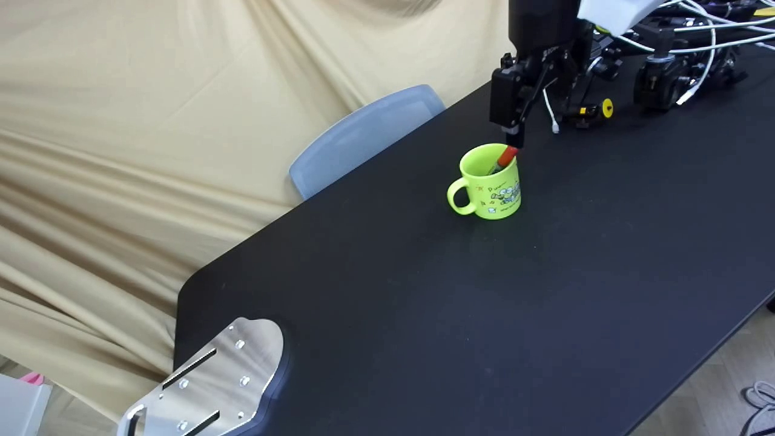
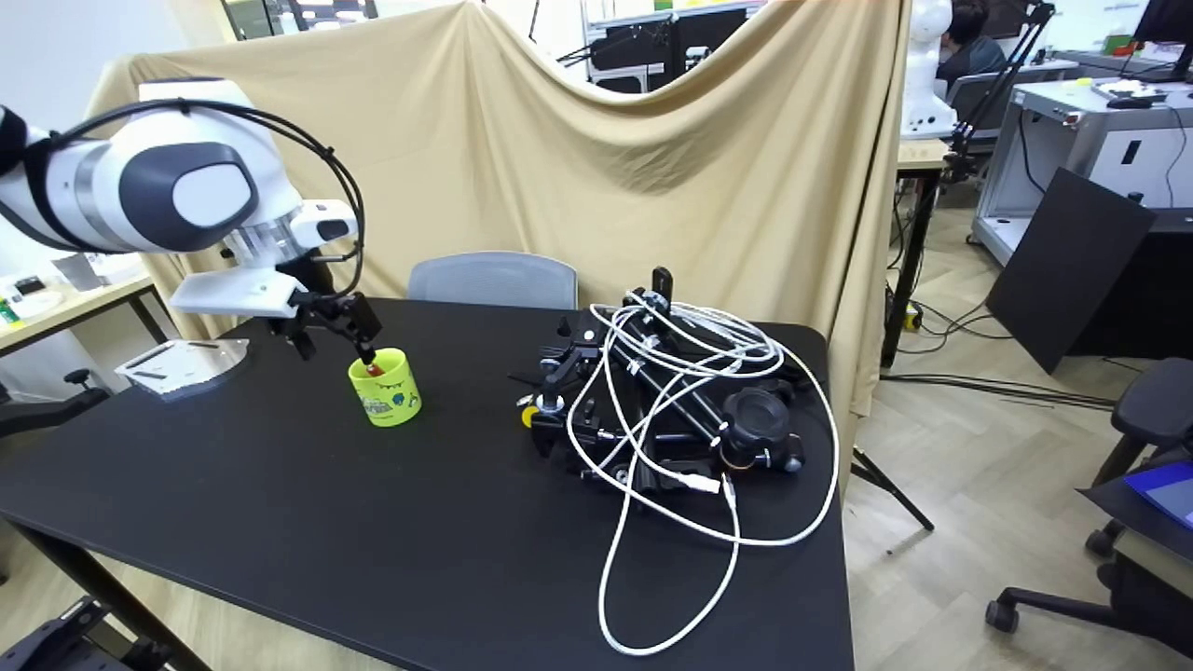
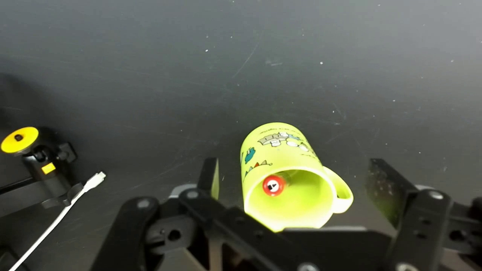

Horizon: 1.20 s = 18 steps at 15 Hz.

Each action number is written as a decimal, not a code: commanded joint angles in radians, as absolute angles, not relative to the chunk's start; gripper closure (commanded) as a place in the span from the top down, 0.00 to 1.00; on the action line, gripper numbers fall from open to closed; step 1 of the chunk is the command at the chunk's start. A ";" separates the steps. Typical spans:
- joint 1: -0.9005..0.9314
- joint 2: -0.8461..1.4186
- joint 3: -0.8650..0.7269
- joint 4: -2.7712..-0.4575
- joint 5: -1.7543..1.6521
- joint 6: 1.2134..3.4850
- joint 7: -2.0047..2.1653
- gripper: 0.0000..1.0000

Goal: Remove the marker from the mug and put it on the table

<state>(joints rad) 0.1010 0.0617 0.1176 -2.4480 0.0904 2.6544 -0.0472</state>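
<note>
The lime-green mug [image 1: 497, 203] stands upright on the black table [image 1: 387, 309]; it also shows in an exterior view [image 2: 391, 403] and in the wrist view [image 3: 280, 154]. The red marker [image 1: 507, 156] leans inside the mug, its red end near the rim; this end shows in an exterior view [image 2: 375, 370] and in the wrist view [image 3: 273, 185]. Its lower part is hidden by the mug. My gripper [image 3: 295, 177] is open and empty above the mug. In the wrist view, the mug's mouth and the marker lie between the spread fingers, the marker closer to the left finger.
Black stand gear [image 2: 666, 382] with coiled white cables lies on the table beside the mug. Its yellow knob [image 3: 20, 139] and a white cable end [image 3: 95, 181] show in the wrist view. A metal plate [image 1: 242, 369] sits at a table end. A blue-grey chair [image 1: 369, 139] stands at the edge.
</note>
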 commanded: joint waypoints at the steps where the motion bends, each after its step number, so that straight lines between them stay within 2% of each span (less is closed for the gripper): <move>1: 0.096 0.128 0.103 -2.392 0.035 2.654 -0.052 1.00; 13: 0.100 0.287 0.101 -2.244 -0.035 2.633 -0.101 1.00; 14: 0.100 0.297 0.102 -2.234 -0.037 2.634 -0.103 0.75; 15: 0.099 0.306 0.104 -2.224 -0.039 2.631 -0.109 0.74; 18: 0.094 0.324 0.113 -2.203 -0.028 2.626 -0.130 0.51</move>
<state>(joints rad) 0.0983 0.2967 0.1069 -2.2481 -0.0223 2.6531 -0.1148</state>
